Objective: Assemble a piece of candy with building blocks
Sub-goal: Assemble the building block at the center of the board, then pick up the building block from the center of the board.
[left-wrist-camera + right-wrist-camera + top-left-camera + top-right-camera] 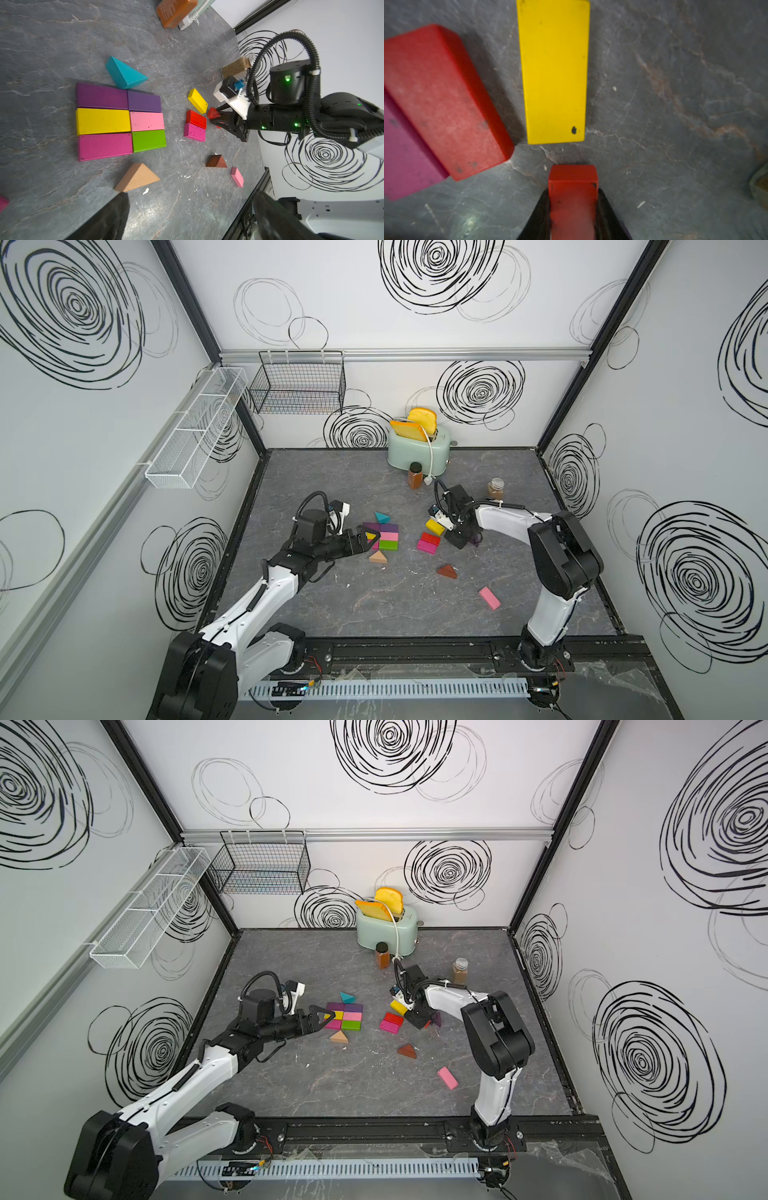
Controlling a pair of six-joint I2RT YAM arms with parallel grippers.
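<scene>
Six flat building blocks form a grid: two purple, yellow, pink, magenta and green. A teal wedge lies at one side of it and a tan wedge at the other. My left gripper hovers open over the grid's left edge, holding nothing. To the right lie a yellow brick, a red brick and a magenta brick. My right gripper is shut on a small red block just beside them. A brown wedge and a pink brick lie nearer the front.
A mint toaster with toast stands at the back wall, an amber jar in front of it and a second jar behind the right arm. A purple wedge lies by the right gripper. A wire basket hangs on the wall.
</scene>
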